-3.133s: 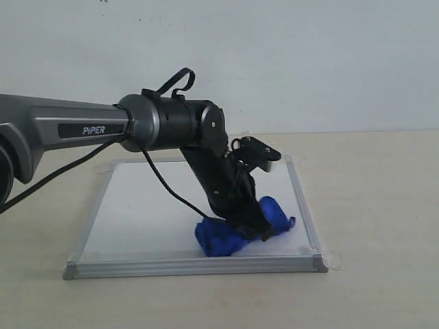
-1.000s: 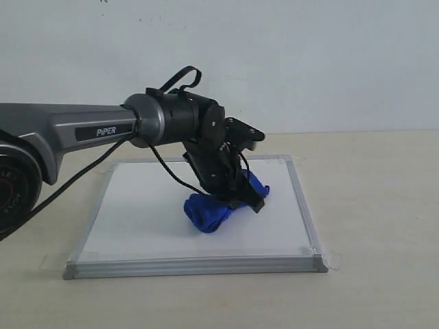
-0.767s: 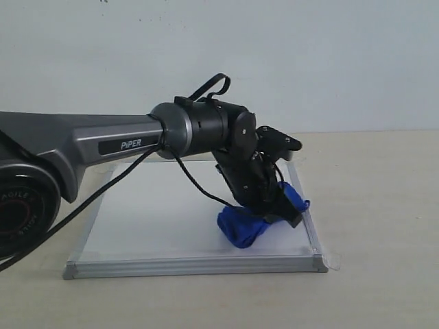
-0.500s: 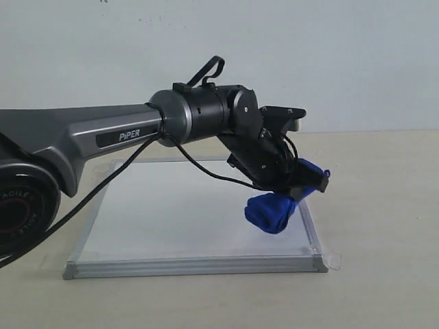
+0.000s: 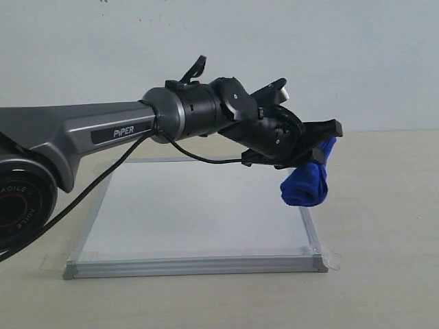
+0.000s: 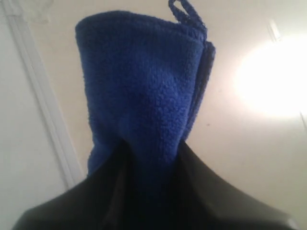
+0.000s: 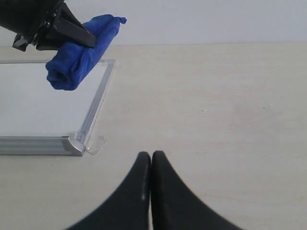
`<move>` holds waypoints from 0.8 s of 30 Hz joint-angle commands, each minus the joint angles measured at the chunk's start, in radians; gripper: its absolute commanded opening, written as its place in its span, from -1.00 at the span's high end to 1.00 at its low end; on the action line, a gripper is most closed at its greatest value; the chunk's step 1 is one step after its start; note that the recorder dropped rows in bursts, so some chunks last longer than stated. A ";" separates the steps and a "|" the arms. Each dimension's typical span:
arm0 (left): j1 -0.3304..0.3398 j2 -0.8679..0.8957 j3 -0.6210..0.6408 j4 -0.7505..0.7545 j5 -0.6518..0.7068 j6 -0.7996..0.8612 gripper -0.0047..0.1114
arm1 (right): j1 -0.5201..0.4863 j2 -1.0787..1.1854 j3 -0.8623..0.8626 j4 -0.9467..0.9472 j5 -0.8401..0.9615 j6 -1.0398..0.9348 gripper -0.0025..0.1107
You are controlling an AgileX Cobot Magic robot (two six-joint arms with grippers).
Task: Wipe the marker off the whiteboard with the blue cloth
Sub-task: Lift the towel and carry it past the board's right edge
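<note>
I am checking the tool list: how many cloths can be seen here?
1. The blue cloth hangs from the left gripper above the whiteboard's right edge; no other shows.

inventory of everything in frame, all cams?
whiteboard: 1, white with silver frame, flat on the table; no red ink visible
tape tab: at least 1, clear, at the board's near right corner
blue cloth: 1, royal blue, rolled, in the air near the board's right edge
table: 1, beige, under the board
wall: 1, pale, behind
left arm: 1, grey and black, reaching across the board
left end effector: 1, black, shut on the blue cloth
right end effector: 1, black, jaws together, empty, above the table off the board's corner
</note>
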 commanded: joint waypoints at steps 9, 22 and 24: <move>-0.035 0.027 0.068 -0.280 -0.227 -0.008 0.85 | -0.007 -0.005 -0.001 -0.005 0.000 -0.003 0.96; -0.084 0.059 0.113 -0.390 -0.334 -0.058 0.85 | -0.007 -0.005 -0.001 -0.005 0.000 -0.003 0.96; -0.084 0.059 0.129 -0.390 -0.348 -0.062 0.85 | -0.007 -0.005 -0.001 -0.005 0.000 -0.003 0.96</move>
